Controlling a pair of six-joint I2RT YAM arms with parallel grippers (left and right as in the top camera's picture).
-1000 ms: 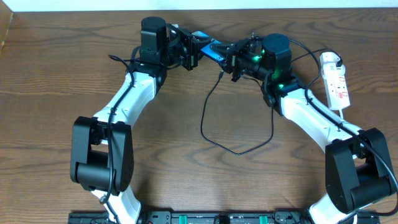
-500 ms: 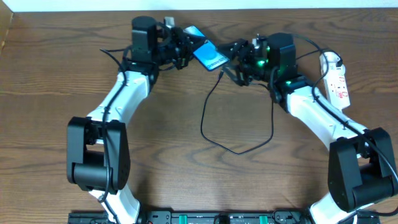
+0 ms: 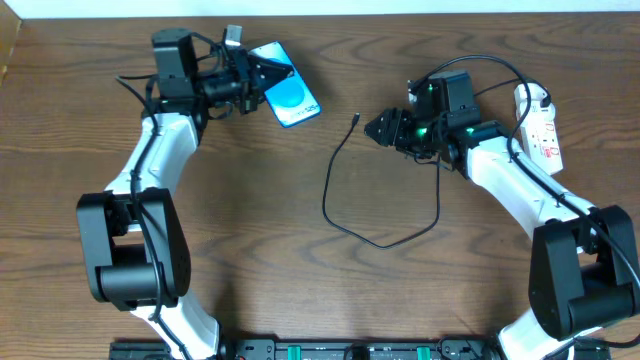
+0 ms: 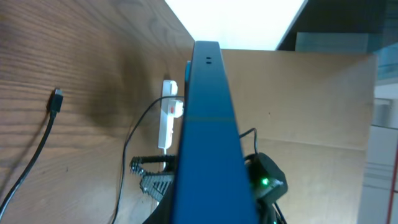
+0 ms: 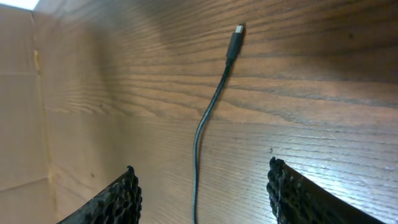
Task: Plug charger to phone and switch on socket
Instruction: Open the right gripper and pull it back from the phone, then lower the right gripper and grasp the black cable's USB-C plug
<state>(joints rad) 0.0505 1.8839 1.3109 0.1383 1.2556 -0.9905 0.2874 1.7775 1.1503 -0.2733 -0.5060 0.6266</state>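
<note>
Phone [image 3: 287,98] clamped in left pincer [image 3: 260,76], right pincer [image 3: 375,128] apart, charger tip [image 3: 356,119] on table [image 3: 250,230] between.

The fingers of the right pincer [image 5: 201,167] stood wide apart over bare wood, crossed only by the thin black cable of the charger [image 5: 208,112]. Ahead of that pincer the way to the plug tip [image 5: 236,32] was open surface [image 3: 250,220], with clear wood on either side of the tip. Behind it, the arm's own thick cables [image 3: 490,65] and the socket [image 3: 540,135] crowded the space. The charger's loop curved below and beside it. The left pincer [image 3: 258,75] was clamped on the phone [image 3: 288,97], which filled the room straight ahead of it. Beyond the phone's free end, bare wood ran to the plug tip.
</note>
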